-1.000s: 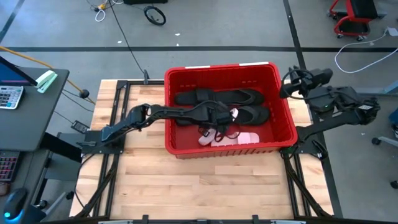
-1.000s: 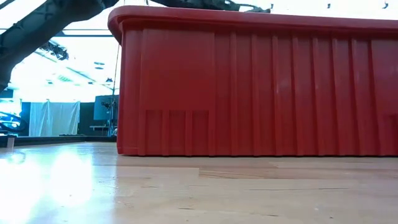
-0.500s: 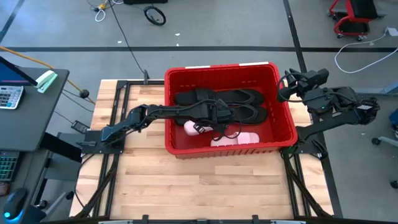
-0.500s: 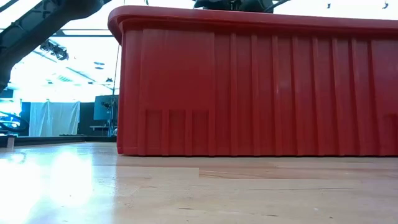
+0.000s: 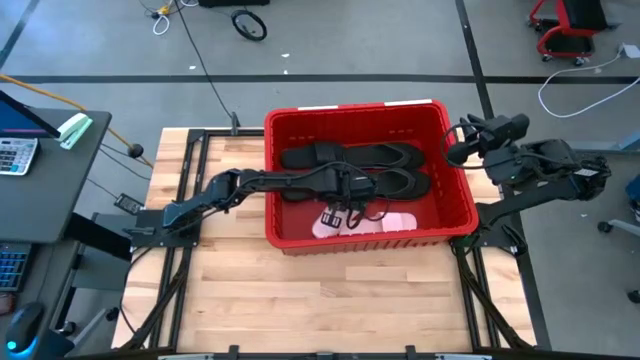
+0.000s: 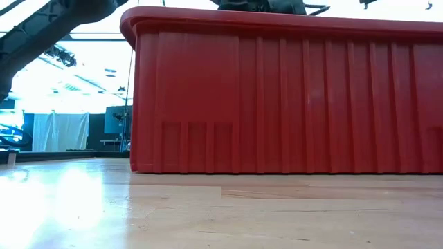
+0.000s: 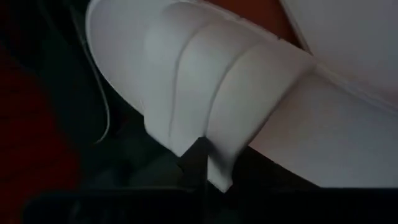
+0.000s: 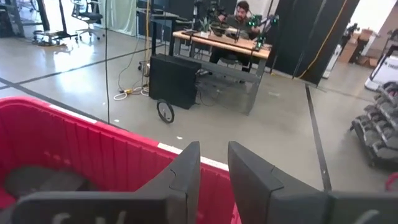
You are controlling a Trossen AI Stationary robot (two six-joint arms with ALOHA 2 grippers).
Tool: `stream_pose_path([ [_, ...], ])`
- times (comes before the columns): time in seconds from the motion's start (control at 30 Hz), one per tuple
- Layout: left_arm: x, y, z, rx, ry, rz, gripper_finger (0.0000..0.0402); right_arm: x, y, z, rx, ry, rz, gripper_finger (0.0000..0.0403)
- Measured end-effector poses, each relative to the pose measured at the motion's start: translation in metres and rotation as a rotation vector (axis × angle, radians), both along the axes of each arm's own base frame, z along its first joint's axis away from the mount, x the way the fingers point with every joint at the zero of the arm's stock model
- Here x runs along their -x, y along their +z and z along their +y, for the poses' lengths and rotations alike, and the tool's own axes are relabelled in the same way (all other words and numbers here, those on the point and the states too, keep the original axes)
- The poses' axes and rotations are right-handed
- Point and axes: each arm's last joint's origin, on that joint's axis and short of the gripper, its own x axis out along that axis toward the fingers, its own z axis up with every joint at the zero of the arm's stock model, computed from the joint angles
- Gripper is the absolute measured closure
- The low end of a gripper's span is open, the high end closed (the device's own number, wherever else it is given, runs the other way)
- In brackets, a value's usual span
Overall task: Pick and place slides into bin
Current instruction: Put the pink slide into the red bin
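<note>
My left gripper (image 5: 338, 207) is down inside the red bin (image 5: 275, 215), right over a pink slide (image 5: 385, 221); I can't tell if the fingers grip it, so I'd open fully and lift straight up. Black slides (image 5: 352, 154) lie along the far wall and the near wall is close, so there's little side room. My right gripper (image 5: 458, 142) waits outside the bin's right rim, fingers slightly apart, holding nothing.

Left gripper (image 5: 345, 205) fingertips hidden among slides in bin (image 5: 455, 195); low view: bin wall (image 6: 291, 104) blocks contents, cropped right.
</note>
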Motion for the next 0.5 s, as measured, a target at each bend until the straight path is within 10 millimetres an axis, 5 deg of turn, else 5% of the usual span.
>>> stream_pose_path([
  [0.27,0.000,-0.002,-0.002,-0.051,-0.128,0.064,0.0275,0.003,-0.005,0.000,-0.042,0.000,-0.015,0.0314],
  [0.5,0.002,0.001,-0.011,-0.309,-0.135,0.133,0.0222,0.003,-0.005,0.000,-0.058,0.009,-0.025,0.0314],
])
